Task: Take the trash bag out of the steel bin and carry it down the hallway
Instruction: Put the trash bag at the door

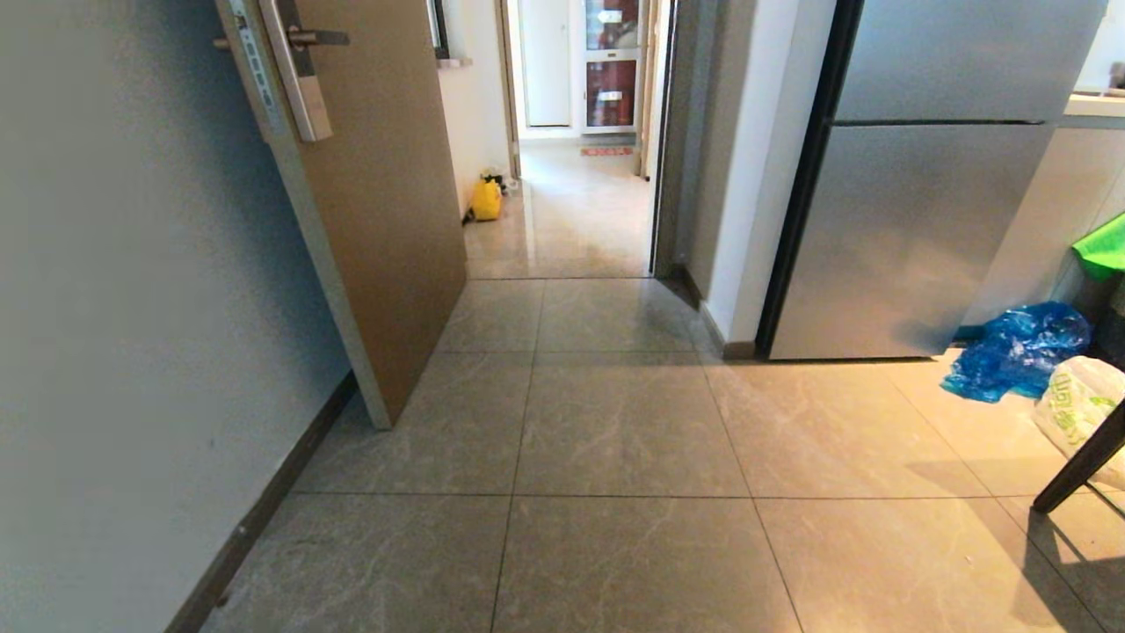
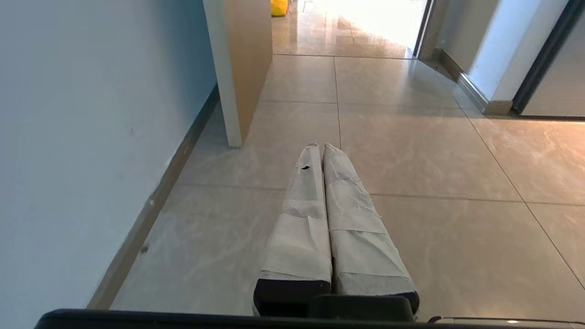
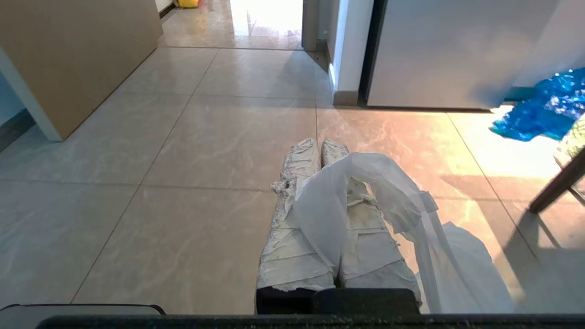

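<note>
Trash bag (image 3: pixel 329 214) hangs clamped in the right gripper (image 3: pixel 318 145), bin step seemingly done; next, drive toward the hallway (image 1: pixel 571 211) at twelve o'clock.

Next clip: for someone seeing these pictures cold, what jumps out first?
The white trash bag, draped over the right hand with its loop pinched between the shut fingers, low above the tiled floor. Next, the crumpled blue plastic bag on the floor at the foot of the steel refrigerator on the right. Then the open brown door on the left, with a yellow bag beyond it in the hallway.
</note>
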Robot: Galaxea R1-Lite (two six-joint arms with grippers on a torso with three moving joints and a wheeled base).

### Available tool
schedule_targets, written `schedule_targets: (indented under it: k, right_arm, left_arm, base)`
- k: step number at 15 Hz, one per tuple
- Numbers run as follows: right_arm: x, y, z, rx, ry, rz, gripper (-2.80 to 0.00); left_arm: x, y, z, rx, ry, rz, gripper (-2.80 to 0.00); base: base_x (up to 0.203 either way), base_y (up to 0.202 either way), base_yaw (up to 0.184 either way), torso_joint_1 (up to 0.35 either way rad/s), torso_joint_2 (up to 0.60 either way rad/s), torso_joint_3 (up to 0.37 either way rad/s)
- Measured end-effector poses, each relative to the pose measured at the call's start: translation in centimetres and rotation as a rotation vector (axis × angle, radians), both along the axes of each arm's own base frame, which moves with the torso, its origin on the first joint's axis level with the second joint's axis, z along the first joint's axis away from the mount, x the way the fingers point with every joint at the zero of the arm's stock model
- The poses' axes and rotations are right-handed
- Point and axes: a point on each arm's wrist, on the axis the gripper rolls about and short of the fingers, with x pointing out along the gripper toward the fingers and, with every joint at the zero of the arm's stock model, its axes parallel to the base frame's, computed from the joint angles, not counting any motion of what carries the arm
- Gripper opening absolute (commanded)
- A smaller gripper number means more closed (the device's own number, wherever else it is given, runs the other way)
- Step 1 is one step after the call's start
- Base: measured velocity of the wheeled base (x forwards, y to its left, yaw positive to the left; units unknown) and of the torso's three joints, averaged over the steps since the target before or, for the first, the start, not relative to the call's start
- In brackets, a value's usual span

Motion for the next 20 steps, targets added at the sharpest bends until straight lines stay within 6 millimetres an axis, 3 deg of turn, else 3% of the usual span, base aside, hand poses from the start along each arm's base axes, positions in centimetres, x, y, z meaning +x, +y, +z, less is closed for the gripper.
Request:
schedule_targets:
  k: [20]
  right_arm:
    - [0.0,0.0,0.0,0.0,0.0,0.001,-2.8]
  left_arm:
    - [0.0,0.0,0.0,-0.001,0.0,0.0,-2.8]
  base:
    - [0.192,0.0,0.001,0.002,0.0,0.002]
